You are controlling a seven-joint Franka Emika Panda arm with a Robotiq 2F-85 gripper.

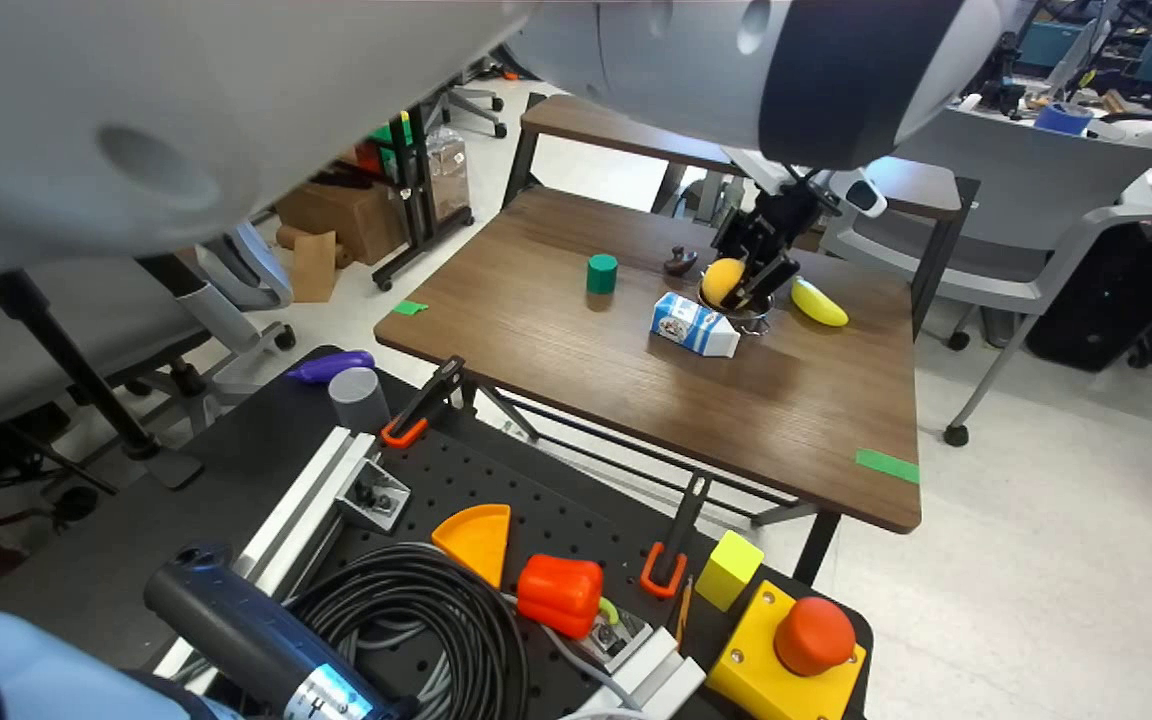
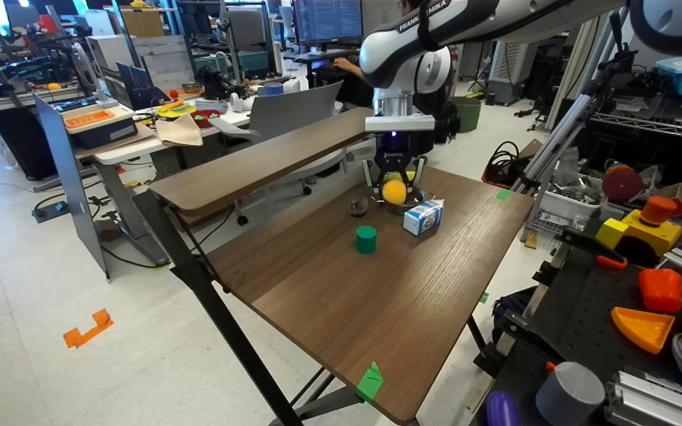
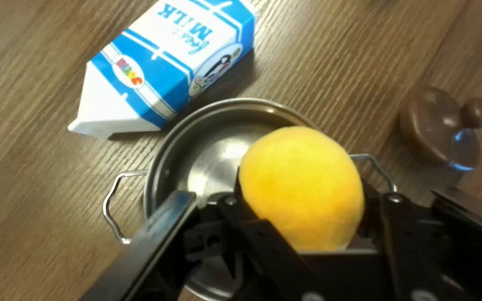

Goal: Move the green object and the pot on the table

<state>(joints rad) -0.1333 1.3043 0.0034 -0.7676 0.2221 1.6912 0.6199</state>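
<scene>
Dark brown wood tops the table [image 1: 786,430], standing on a pale floor [image 1: 1056,560] in a crowded workroom, with green tape [image 1: 887,465] near its edges. The claw [image 3: 301,188] points down over it, its two sides still partly open and closing, the yellow-orange ball [image 2: 394,192] by them not yet pinched. Under the claw stands the pot [image 3: 191,159], shiny metal with two handles; whether the ball touches it cannot be told. Just beside the pot, a blue-and-white milk carton [image 3: 170,62] lies on its side. A small brown figure [image 3: 439,133] is near the pot too, and a yellow banana [image 1: 818,302] lies near the pot's opposite side. Farther off, apart from the claw and the pot, the green cylinder [image 2: 366,239] stands upright on the table. Beyond the table, a black bench [image 1: 456,470] bears a red pepper [image 1: 561,597], an orange wedge [image 1: 476,540], a coil of black cable [image 1: 406,565] and a yellow box [image 1: 751,655] topped with a red button [image 1: 816,635]. On the table's other side is a gray chair [image 1: 1026,190].
</scene>
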